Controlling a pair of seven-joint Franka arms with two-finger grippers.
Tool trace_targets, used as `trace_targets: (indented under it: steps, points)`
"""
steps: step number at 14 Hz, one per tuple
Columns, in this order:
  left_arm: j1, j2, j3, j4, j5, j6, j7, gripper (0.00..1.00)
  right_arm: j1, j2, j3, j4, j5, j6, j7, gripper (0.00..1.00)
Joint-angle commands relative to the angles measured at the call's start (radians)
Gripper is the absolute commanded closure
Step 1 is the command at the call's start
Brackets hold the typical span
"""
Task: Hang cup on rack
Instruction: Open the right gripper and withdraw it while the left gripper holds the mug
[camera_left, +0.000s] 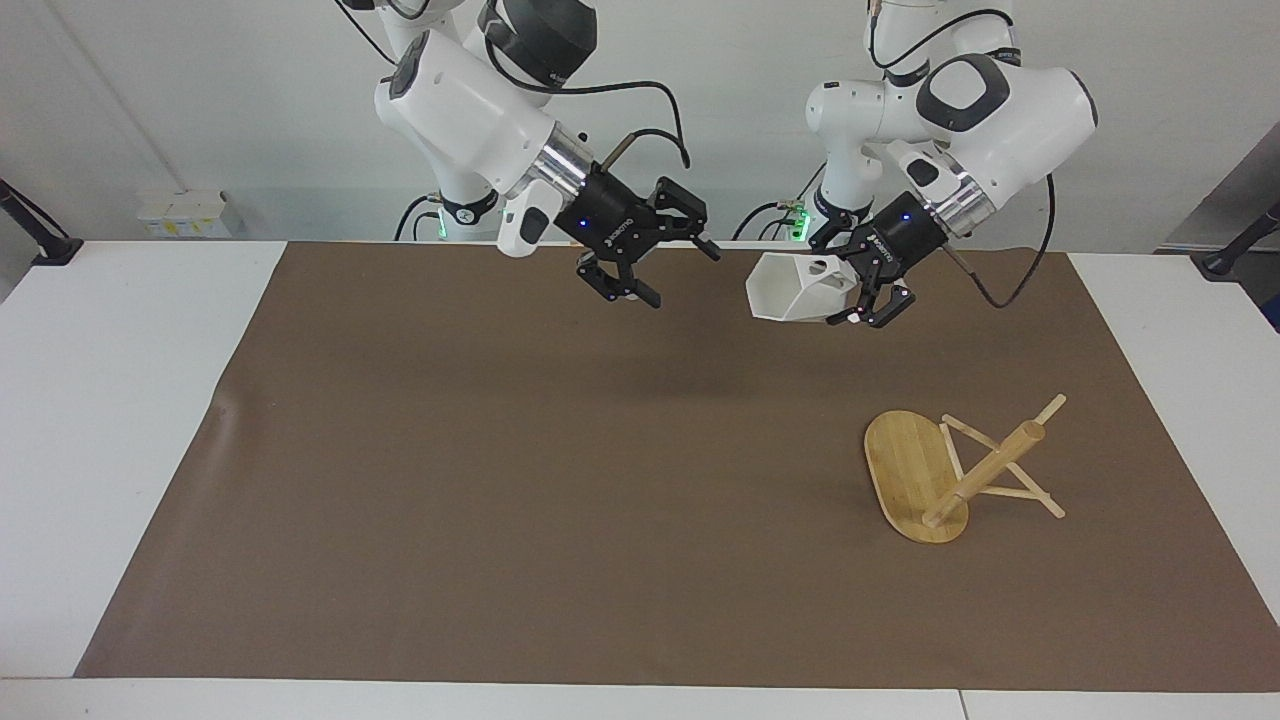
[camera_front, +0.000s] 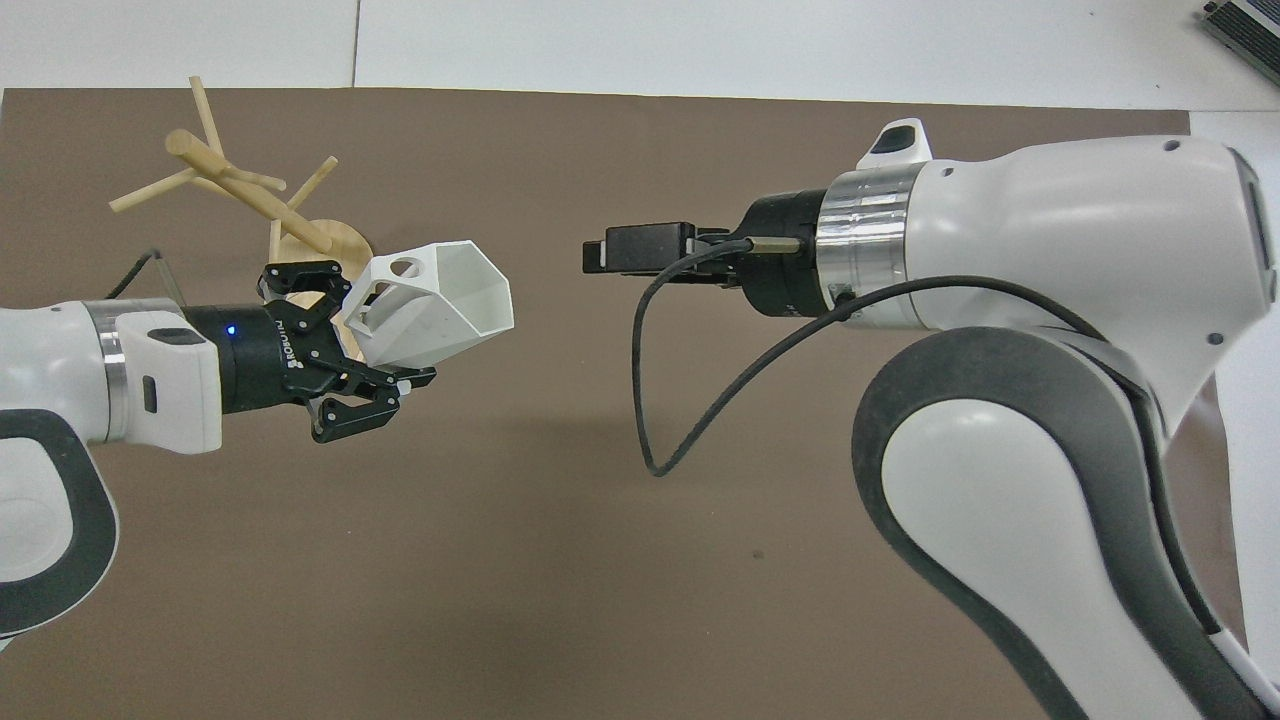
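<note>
Small white faceted cup (camera_left: 797, 288) held aloft on its side in the left gripper (camera_left: 862, 300), fingers clamped at its handle end, over the brown paper mat (camera_left: 500, 480). Light bamboo rack (camera_left: 955, 472) upright on the mat, farther from the robots. Right gripper (camera_left: 650, 262) spread wide, empty, apart from the cup.

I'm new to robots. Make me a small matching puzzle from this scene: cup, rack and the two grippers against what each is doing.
Things:
1. cup
2. rack
3. right gripper
4. left gripper

States:
A. jaws open, holding nothing
B. standing upright on the brown mat
C. held in the air, on its side
D. jaws shut on the cup

Pairs: 1-C, 2-B, 3-A, 4-D
</note>
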Motion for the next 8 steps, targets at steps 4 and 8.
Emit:
trace_targets:
  steps: [4, 8]
  points:
    - [-0.014, -0.006, -0.024, -0.075, 0.183, 0.213, -0.281, 1.00, -0.009, -0.057, -0.081, -0.005, -0.408, -0.026, -0.105, 0.00]
    - [-0.011, 0.055, -0.023, -0.073, 0.228, 0.252, -0.396, 1.00, -0.009, -0.069, -0.188, -0.016, -0.740, -0.106, -0.105, 0.00]
